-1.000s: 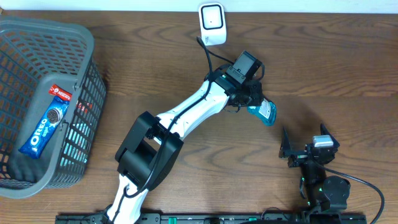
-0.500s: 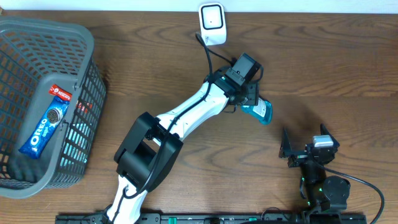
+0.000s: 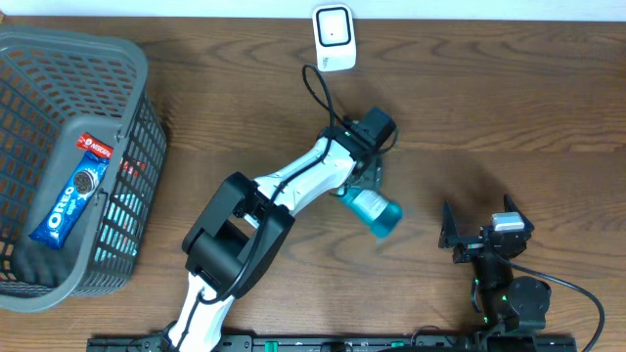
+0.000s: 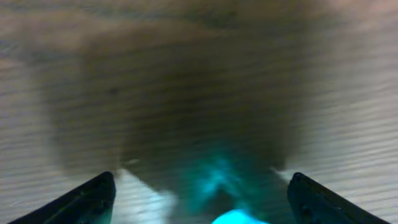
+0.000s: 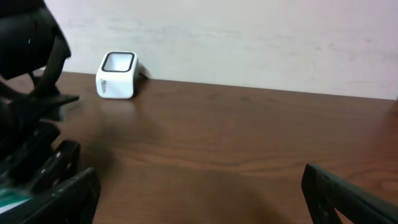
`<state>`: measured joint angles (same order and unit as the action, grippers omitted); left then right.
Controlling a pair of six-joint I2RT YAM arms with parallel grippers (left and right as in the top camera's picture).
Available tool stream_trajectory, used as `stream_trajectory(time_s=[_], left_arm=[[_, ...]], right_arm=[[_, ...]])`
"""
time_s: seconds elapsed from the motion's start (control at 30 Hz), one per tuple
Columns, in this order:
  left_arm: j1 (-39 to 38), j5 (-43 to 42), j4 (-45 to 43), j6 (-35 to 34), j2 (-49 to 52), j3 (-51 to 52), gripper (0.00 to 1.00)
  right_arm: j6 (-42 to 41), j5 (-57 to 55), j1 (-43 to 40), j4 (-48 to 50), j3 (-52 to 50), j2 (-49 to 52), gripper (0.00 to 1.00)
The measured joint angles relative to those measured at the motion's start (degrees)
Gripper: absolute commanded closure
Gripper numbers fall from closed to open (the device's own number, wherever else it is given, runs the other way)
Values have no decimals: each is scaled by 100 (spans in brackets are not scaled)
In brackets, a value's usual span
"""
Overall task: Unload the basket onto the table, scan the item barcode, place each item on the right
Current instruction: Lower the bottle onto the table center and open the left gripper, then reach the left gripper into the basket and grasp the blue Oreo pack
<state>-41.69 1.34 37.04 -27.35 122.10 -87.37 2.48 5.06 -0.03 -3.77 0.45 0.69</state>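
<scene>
Overhead, teal item: was seen mid-table, smeared by motion, just beside the left gripper and well apart from the scanner.
Overhead, right gripper: was parked near the front edge, spread wide, with nothing held.
Left wrist, fingers: were spread wide. The teal blur was framed between them and apparently touched by neither.
Right wrist, scanner: was viewed across bare wood, with nothing held between the jaws.
Risk: the item was not clamped, so it could be rolled away or settled barcode-down. A regrasp might then be missed and no scan obtained.
</scene>
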Motion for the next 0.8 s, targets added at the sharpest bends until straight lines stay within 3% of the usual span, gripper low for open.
stream_trajectory(time_s=[0.07, 0.23, 0.53, 0.67, 0.8], left_arm=[[0, 120, 0, 210, -20, 2, 2], [24, 420, 13, 640, -702, 4, 2], [516, 833, 463, 990, -3303, -247, 2], [1329, 1071, 925, 1003, -4297, -522, 2], [2811, 1207, 1405, 802, -5034, -758, 2]], right_arm=[[0, 0, 0, 0, 0, 0, 1], [0, 0, 0, 2, 0, 0, 1], [0, 0, 0, 0, 0, 0, 1], [0, 0, 0, 2, 0, 0, 1], [0, 2, 0, 0, 0, 0, 1]])
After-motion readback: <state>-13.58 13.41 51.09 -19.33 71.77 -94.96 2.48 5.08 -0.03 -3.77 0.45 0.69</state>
